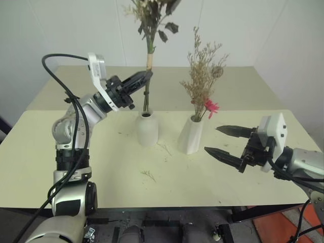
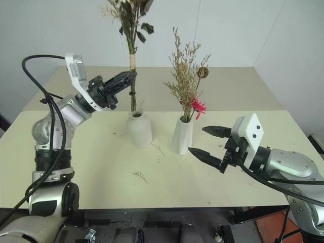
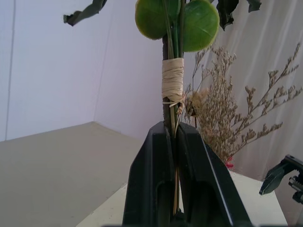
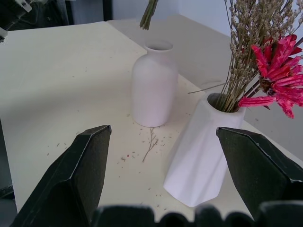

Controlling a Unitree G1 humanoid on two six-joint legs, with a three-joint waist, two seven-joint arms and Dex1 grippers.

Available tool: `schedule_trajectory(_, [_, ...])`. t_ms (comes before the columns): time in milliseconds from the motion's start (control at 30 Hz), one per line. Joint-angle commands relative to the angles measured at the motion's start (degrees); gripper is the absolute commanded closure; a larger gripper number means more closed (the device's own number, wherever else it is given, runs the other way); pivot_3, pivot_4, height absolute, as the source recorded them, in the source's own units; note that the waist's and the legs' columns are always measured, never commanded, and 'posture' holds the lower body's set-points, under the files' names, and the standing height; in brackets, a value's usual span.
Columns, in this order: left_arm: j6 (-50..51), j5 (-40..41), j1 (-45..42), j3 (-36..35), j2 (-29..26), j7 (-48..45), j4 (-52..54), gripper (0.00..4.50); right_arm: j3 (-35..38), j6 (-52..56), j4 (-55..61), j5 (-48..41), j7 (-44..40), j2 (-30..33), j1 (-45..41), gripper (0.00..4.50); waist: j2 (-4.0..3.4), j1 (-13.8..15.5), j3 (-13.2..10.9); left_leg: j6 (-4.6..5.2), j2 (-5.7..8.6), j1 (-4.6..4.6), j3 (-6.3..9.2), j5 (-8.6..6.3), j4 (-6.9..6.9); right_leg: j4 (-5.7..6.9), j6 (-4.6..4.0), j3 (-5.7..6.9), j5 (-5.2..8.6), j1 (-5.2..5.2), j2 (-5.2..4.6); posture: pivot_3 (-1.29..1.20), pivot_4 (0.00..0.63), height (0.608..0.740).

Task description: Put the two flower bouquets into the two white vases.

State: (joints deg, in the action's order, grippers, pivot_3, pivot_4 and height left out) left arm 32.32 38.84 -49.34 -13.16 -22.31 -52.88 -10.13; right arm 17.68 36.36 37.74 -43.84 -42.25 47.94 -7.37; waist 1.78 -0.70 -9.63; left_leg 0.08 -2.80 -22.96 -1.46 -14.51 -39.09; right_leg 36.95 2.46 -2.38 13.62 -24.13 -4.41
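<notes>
My left gripper is shut on the stem of the bouquet with cream-white sprigs and green leaves, just below its tan binding. The bouquet stands upright over the rounded white vase, its stem ends a little above the mouth. The other bouquet, beige grasses with a pink-red flower, stands in the faceted white vase. To the right of that vase, my right gripper is open above the table, pointing at it, with nothing between its fingers.
Small loose twigs and crumbs lie on the pale table in front of the vases. A second table top stands behind, against a white wall. A black cable loops over my left arm.
</notes>
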Motion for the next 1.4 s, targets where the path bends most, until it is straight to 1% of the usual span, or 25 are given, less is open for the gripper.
schedule_trajectory(33, [-4.33,-1.57,-1.23,-0.01,-0.36,-0.42,-1.42,4.47,2.93,-1.07,1.98,-1.00,0.60,0.12,0.17,0.27,0.00,0.02,0.00,0.00,0.00,0.01,0.00,0.00,0.00,-0.01,0.00,0.00,0.00,0.02,0.00,0.00,0.150,0.740])
schedule_trajectory(233, [-8.29,-3.88,-1.56,0.33,0.62,1.60,-4.59,4.47,3.25,-0.79,2.20,-1.42,0.77,0.17,0.26,0.27,0.00,0.03,0.00,0.00,0.00,-0.02,0.00,0.00,0.00,-0.04,0.00,0.01,0.00,0.00,0.00,0.00,0.150,0.740])
schedule_trajectory(867, [-10.40,-6.80,2.50,2.66,3.52,2.98,-4.28,4.47,3.92,-0.39,3.90,-3.74,3.19,0.28,1.31,0.27,0.00,0.02,0.00,0.00,0.00,-0.02,0.01,0.00,0.01,-0.04,0.00,0.00,0.00,0.01,0.00,0.00,0.150,0.740])
schedule_trajectory(1300, [-6.99,-6.42,6.14,3.10,0.91,2.90,-0.36,4.47,3.33,-0.61,3.47,-4.11,3.50,0.17,0.46,0.27,0.00,0.02,0.00,0.00,0.00,-0.01,0.01,0.00,0.01,-0.02,0.00,0.00,0.00,0.01,0.00,0.00,0.150,0.740])
schedule_trajectory(1367, [-5.94,-6.09,6.45,2.85,0.64,3.34,0.13,3.82,3.31,-0.59,3.46,-4.17,3.60,0.14,0.33,0.27,0.00,0.02,0.00,0.00,0.00,-0.01,0.01,0.00,0.00,-0.03,0.01,0.00,0.00,0.01,0.00,0.00,0.150,0.740])
schedule_trajectory(1400, [-5.65,-6.00,6.76,2.86,0.39,3.17,0.57,3.61,3.36,-0.57,3.51,-4.23,3.64,0.14,0.33,0.27,0.00,0.02,0.00,0.00,0.00,-0.01,0.01,0.00,0.01,-0.04,0.00,0.01,0.00,0.01,0.00,0.00,0.150,0.740])
